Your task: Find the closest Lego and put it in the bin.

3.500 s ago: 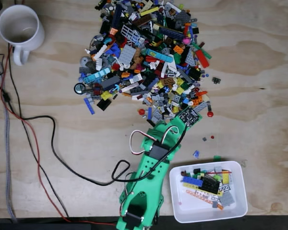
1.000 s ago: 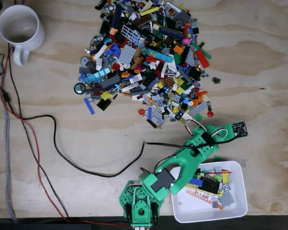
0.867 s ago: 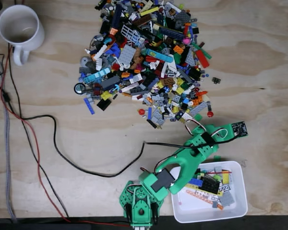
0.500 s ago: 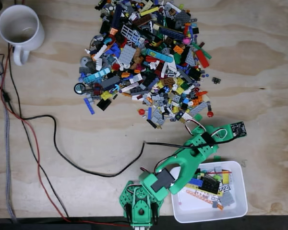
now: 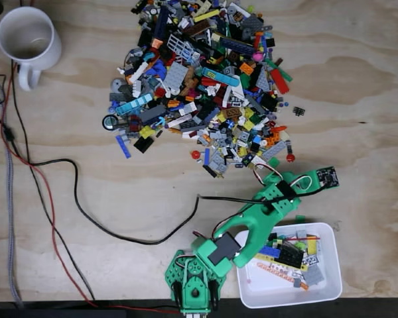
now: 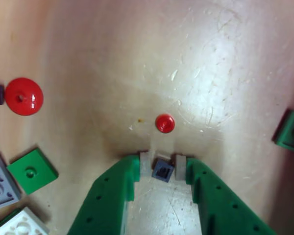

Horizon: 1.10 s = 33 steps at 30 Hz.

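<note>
Hand [image 6: 162,166] pinches one dark grey Lego [image 6: 162,170] near two red studs [image 6: 165,123].

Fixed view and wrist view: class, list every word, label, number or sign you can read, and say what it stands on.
None can be read in either view.
Lego pile: any print is too small to make out.
White mug, bin: no lettering seen.

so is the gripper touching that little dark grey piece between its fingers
Cannot tell. In the wrist view the dark grey piece sits between the gripper pads, close on both sides, but contact isn't plain.
</note>
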Available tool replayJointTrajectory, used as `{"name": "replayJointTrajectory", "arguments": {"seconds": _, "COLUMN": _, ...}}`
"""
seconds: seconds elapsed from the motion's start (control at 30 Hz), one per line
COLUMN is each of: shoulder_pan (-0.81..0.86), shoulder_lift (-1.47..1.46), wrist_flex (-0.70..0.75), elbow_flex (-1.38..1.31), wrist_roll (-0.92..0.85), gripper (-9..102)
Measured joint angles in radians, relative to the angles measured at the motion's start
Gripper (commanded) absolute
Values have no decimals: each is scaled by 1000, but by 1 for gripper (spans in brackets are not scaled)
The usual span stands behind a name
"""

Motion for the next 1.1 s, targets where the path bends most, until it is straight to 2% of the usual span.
{"name": "replayJointTrajectory", "arguments": {"seconds": 0.5, "shoulder_pan": -6, "shoulder_lift": -2, "wrist_flex": 41, "elbow_flex": -29, "wrist_roll": 23, "gripper": 6}}
{"name": "replayJointTrajectory", "arguments": {"seconds": 0.87, "shoulder_pan": -32, "shoulder_lift": 126, "wrist_flex": 482, "elbow_flex": -416, "wrist_roll": 98, "gripper": 7}}
{"name": "replayJointTrajectory", "arguments": {"seconds": 1.1, "shoulder_pan": 152, "shoulder_lift": 293, "wrist_flex": 710, "elbow_flex": -491, "wrist_roll": 60, "gripper": 8}}
